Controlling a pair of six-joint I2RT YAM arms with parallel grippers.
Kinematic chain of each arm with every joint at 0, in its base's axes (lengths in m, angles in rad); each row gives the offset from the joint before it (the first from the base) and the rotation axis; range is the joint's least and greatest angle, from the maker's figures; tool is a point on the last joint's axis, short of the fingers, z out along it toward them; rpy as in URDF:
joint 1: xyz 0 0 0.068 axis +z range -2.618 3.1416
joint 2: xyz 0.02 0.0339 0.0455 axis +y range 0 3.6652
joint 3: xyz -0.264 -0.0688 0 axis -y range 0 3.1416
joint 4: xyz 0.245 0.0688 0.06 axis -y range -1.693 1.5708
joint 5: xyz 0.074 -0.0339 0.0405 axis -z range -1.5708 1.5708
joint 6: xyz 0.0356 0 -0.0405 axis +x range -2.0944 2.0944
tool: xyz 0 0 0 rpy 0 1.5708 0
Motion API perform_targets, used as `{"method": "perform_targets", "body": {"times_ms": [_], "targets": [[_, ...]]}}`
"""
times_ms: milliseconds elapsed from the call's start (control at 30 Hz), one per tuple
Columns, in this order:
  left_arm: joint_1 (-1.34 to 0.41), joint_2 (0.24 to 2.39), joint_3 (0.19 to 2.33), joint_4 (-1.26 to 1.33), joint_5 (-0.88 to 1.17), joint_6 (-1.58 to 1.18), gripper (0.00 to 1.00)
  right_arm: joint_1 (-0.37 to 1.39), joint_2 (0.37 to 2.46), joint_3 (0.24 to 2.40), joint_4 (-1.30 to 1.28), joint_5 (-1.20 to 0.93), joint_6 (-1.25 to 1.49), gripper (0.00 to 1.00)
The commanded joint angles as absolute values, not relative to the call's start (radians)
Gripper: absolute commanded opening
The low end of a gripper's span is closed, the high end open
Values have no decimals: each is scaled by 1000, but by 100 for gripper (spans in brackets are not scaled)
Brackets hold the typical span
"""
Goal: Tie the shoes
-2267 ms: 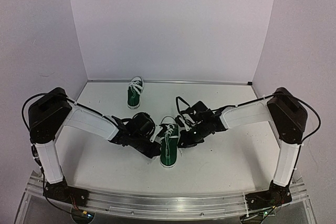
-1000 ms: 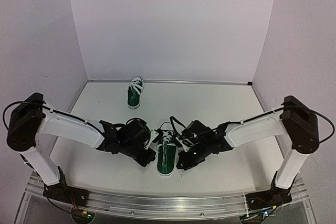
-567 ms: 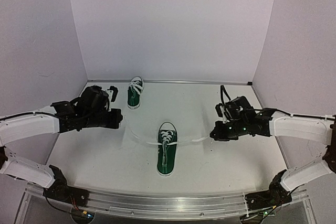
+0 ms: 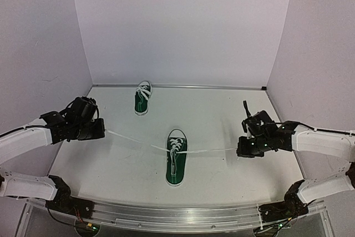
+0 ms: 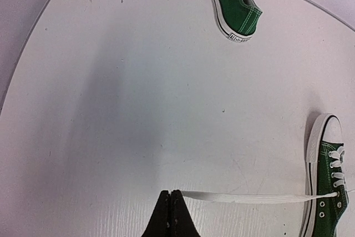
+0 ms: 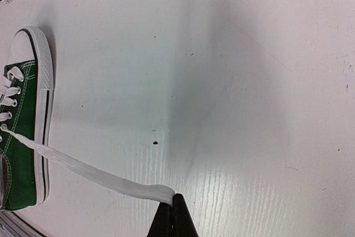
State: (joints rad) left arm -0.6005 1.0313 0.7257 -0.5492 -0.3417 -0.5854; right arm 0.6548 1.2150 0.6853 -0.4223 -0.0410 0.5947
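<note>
**Ana:** What is taking up the most room here?

**Ben:** The white table (image 4: 233, 109) is filling the floor of the booth, and pale walls are standing on three sides of it.

**Ana:** And the arms?

**Ben:** The left arm (image 4: 25, 140) is reaching in low from the left side. The right arm (image 4: 327, 142) is reaching in from the right side. They are spreading well apart, with the middle of the table between them.

**Ana:** Where are the shoes sitting?

**Ben:** The near shoe (image 4: 176, 159) is standing upright on its sole in the middle of the table, between the two grippers, and its white toe cap is pointing away from the arm bases. The far shoe (image 4: 142, 99) is resting near the back wall, left of centre, well apart from both arms.

**Ana:** What are the claws doing?

**Ben:** The left gripper (image 5: 170, 193) is pinching fully closed, with its fingertips pressing together on the left lace end (image 5: 249, 197). The right gripper (image 6: 173, 198) is clamping just as tightly on the right lace end (image 6: 89, 170).

**Ana:** How are the laces running?

**Ben:** Each white lace is stretching out in a nearly straight line from the near shoe's upper eyelets to its gripper, one going left and one going right. Above the pulled ends, the rest of the lacing is crossing the tongue in neat rows. The far shoe's laces are lying loose at its opening.
</note>
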Motion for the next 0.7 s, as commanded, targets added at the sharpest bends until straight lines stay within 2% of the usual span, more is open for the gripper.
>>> {"method": "perform_targets", "body": {"times_ms": [0,133,267,467,667], "targets": [[-583,1017,705,-541,-353,-591,0,646,1221,674,-439,0,610,0],[-583,1003,684,-434,-204,-499,0,645,1226,712,-388,-57,569,0],[-584,995,676,-340,-47,-393,0,645,1306,865,-306,-164,494,0],[-597,917,629,-266,71,-365,0,664,1563,1200,-199,-401,462,0],[-662,754,481,-78,247,-465,0,786,1858,1490,-84,-536,548,0]]}}
